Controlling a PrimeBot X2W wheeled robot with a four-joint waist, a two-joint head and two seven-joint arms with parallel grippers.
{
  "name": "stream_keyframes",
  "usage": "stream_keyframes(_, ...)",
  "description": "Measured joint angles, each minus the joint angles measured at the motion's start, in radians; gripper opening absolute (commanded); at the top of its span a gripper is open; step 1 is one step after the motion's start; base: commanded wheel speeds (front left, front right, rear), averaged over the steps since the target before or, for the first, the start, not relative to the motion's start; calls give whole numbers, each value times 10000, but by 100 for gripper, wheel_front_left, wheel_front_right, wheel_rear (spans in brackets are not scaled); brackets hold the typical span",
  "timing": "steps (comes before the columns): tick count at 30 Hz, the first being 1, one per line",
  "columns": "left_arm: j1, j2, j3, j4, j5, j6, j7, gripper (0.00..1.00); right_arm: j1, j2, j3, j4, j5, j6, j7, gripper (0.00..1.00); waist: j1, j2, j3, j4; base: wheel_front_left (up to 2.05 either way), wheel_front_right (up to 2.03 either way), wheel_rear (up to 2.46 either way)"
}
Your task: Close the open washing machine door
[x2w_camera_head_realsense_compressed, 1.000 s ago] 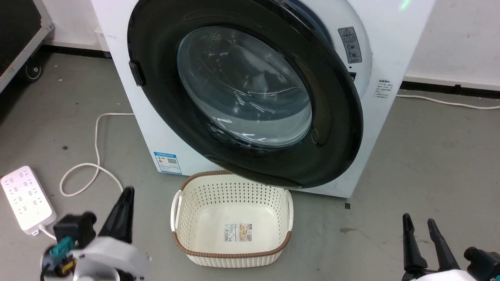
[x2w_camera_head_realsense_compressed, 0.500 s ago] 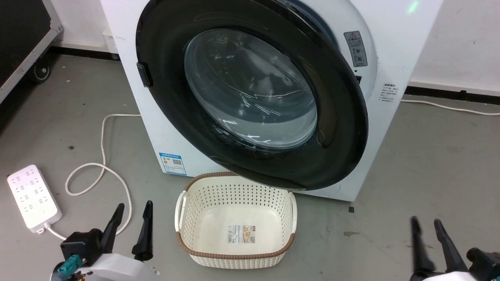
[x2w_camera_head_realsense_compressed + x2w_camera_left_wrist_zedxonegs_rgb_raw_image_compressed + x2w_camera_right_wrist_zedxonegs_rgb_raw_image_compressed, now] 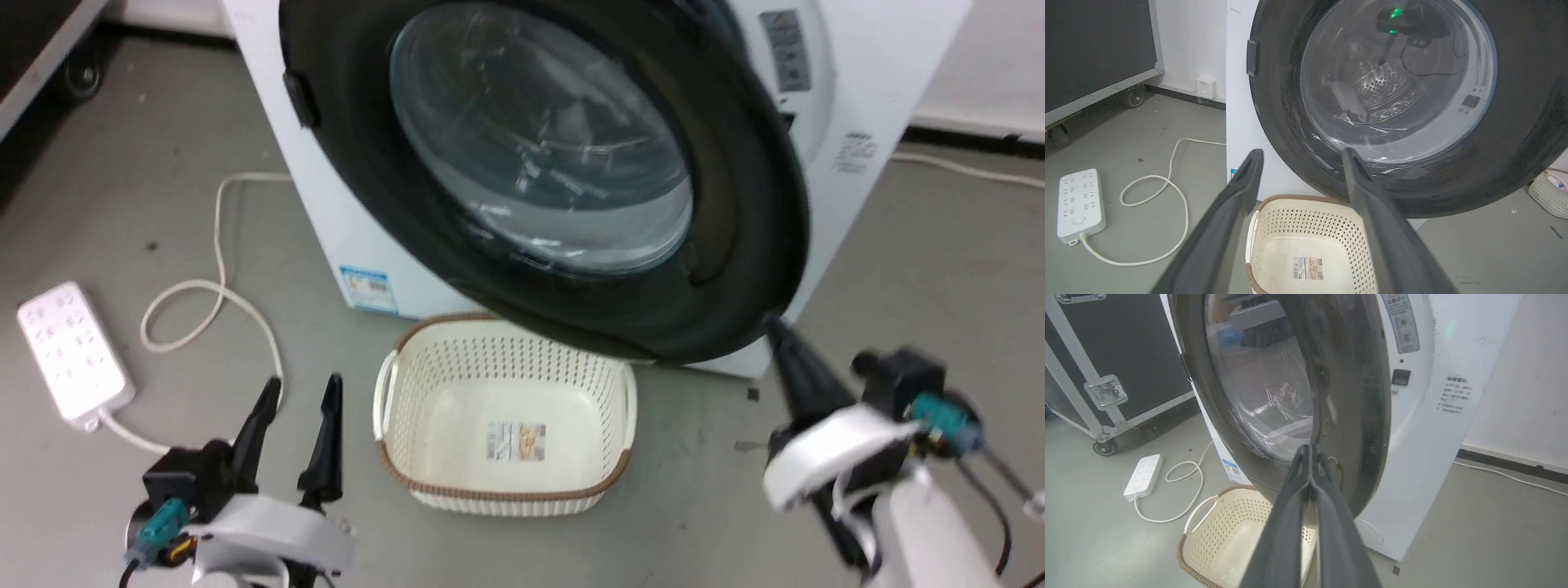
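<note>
The white washing machine [image 3: 326, 204] stands ahead with its black-rimmed washing machine door [image 3: 735, 204] swung partly out over the floor. My right gripper [image 3: 775, 327] is shut with nothing held, its tip by the door's lower right rim; I cannot tell if it touches. In the right wrist view the closed right gripper [image 3: 1310, 448] points at the washing machine door [image 3: 1347, 396] near its edge. My left gripper [image 3: 300, 388] is open and empty, low on the left. From the left wrist, the left gripper [image 3: 1302, 153] faces the washing machine door [image 3: 1515, 143], well short of it.
A cream perforated basket [image 3: 498, 498] sits on the floor under the door's lower edge. A white power strip [image 3: 73, 355] and its looped cable [image 3: 220, 294] lie at the left. A black wheeled case [image 3: 1106, 355] stands far left. A small basket [image 3: 1549, 196] sits beyond the door.
The camera has shifted. My right gripper has shut and risen from the lower right up to the door's lower rim. My left gripper went from shut to open.
</note>
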Motion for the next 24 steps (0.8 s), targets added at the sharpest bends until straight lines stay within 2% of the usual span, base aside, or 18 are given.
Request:
stream_keyframes(1, -74, -33, 0, -15, 10, -33, -8, 100, -261, 0, -171, 278, -12, 0, -8, 0, 0, 0, 93, 59, 0, 0, 0)
stream_keyframes(3, -430, -238, 27, -6, 96, -161, -12, 100, -1453, -12, -1034, 1659, -364, -2, -334, 0, 1, 0, 610, 475, 0, 0, 0)
stream_keyframes(6, -589, -336, 71, 44, 125, -324, -12, 100, -1890, 10, -1375, 2107, -593, 0, -449, 0, 0, 0, 838, 653, 0, 0, 0)
stream_keyframes(13, -865, -629, 284, 94, 359, -546, -12, 100, -3010, 29, -2585, 2677, -1195, 21, -683, 0, 0, 0, 1337, 943, 0, 0, 0)
stream_keyframes(24, -1414, -1018, 539, 163, 754, -1007, -12, 100, -4894, 21, -4550, 2905, -2351, 15, -880, 0, 0, 0, 2197, 1342, 0, 0, 0)
